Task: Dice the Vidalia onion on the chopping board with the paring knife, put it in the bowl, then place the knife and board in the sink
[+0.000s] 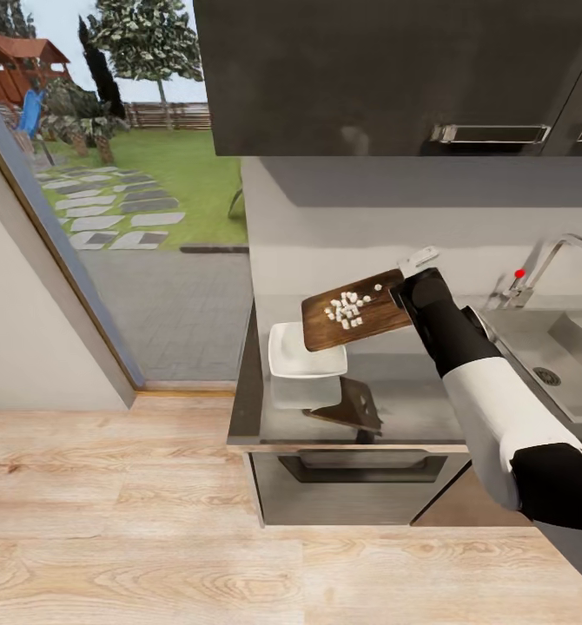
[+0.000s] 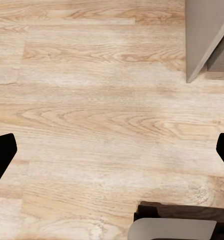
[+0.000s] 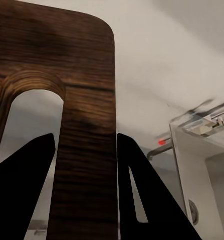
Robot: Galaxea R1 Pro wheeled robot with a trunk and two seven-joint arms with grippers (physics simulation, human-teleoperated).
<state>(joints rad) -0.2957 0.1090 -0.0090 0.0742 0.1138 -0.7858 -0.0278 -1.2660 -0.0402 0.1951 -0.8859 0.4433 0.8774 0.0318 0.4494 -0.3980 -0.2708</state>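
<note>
Above the countertop [image 1: 386, 408], the chopping board [image 1: 356, 321] is held in the air, tilted down toward the bowl [image 1: 301, 351], with a cluster of small white onion pieces [image 1: 347, 308] lying on its upper face. The board's lower end hangs over the white square bowl, which rests on the grey worktop close to its left end. The board is clamped at its handle end by the right gripper [image 1: 410, 291]; in the right wrist view the two dark fingers [image 3: 147, 200] are seen closed on the strip of wood beside the slot handle [image 3: 29, 120]. A dark reflection of the board is cast on the worktop below. Further right, the sink [image 1: 556, 360] and its tap [image 1: 552, 256] with a red knob are seen. In the left wrist view, the left gripper [image 2: 112, 150] is held wide apart over the wooden floor [image 2: 91, 100], nothing between its fingertips.
</note>
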